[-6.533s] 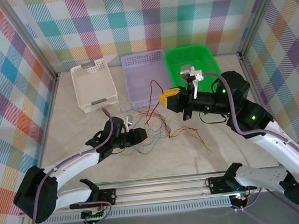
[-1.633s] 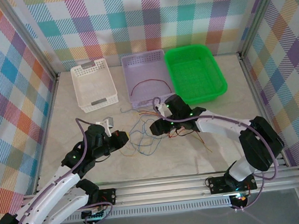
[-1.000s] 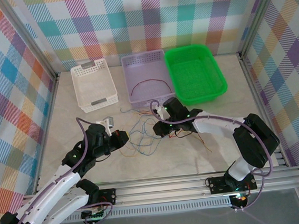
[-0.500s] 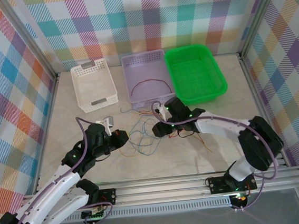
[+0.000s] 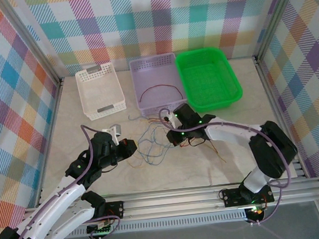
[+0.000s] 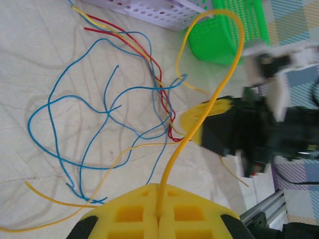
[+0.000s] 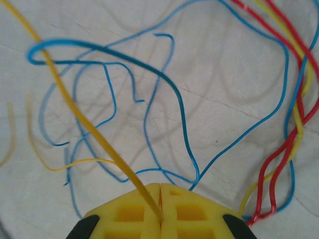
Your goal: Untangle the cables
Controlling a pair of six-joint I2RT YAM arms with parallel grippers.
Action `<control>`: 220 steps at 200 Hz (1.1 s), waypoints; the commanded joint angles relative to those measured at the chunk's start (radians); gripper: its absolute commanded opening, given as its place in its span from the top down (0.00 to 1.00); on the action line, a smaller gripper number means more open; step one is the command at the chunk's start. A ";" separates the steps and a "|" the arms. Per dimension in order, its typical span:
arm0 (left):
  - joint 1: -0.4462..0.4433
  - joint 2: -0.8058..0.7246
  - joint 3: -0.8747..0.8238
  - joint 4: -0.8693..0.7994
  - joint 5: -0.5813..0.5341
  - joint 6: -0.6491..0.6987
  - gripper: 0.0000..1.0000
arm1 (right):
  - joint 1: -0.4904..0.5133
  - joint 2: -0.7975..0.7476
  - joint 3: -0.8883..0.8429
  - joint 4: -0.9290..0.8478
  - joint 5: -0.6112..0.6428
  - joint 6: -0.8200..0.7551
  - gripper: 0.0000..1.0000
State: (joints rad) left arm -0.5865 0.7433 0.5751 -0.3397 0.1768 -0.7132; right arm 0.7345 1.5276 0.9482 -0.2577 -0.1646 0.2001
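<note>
Two arms reach in from the near edge and meet at the middle of the table (image 5: 81,127); the cables (image 5: 150,138) lie there in one loose tangle of three colours, blue, red and yellow, between the two grippers; how many strands it holds cannot be counted exactly. The left gripper (image 5: 130,147) sits at the tangle's left; in its wrist view the left gripper (image 6: 158,195) has both yellow pads pressed together on a yellow cable (image 6: 219,94) that arcs up and away from them. The right gripper (image 5: 175,136) sits at the tangle's right, clenched likewise on a yellow cable (image 7: 84,117) that runs into the seam of its pads (image 7: 124,214); whether both grip one strand cannot be told. Three baskets stand along the far side: white (image 5: 100,88), purple (image 5: 152,72), green (image 5: 209,78); one red cable (image 5: 159,86) curves inside the purple one.
</note>
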 commanded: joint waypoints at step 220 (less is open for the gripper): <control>-0.021 0.074 -0.039 0.367 0.184 -0.042 0.29 | 0.005 -0.259 0.669 -0.519 -0.454 -0.048 1.00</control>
State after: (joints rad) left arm -0.6006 0.8894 0.5732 -0.0898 0.3218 -0.7269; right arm 0.7345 1.2816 1.6218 -0.7502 -0.5564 0.1707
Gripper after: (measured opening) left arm 0.694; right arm 0.067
